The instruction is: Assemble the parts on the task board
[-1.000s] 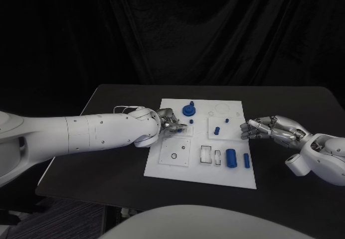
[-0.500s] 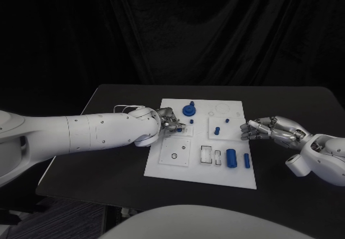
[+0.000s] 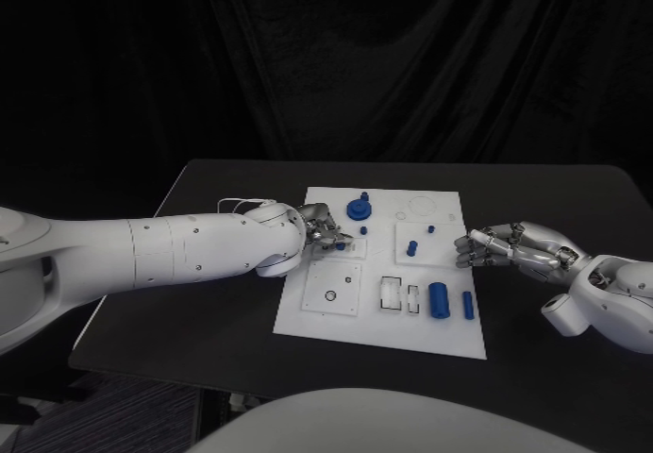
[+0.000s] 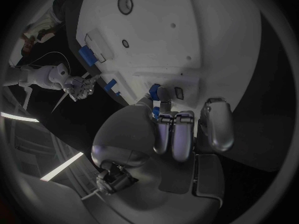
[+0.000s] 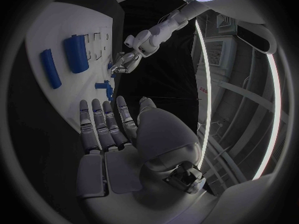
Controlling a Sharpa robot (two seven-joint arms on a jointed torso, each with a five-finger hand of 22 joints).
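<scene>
The white task board lies mid-table. On it stand a blue knob, small blue pegs, a thick blue cylinder and a slim one. My left hand hovers over the board's left part, fingers curled, thumb and fingertips pinching a small blue peg. My right hand sits at the board's right edge, holding nothing, fingers loosely apart. Both cylinders lie on the board's near right.
The board also has a square plate with a ring, two rectangular slots and a faint circle. Bare black table lies on the board's left, right and near sides.
My left hand has stayed in place. The right hand has shifted a touch. The parts on the board stay put.
</scene>
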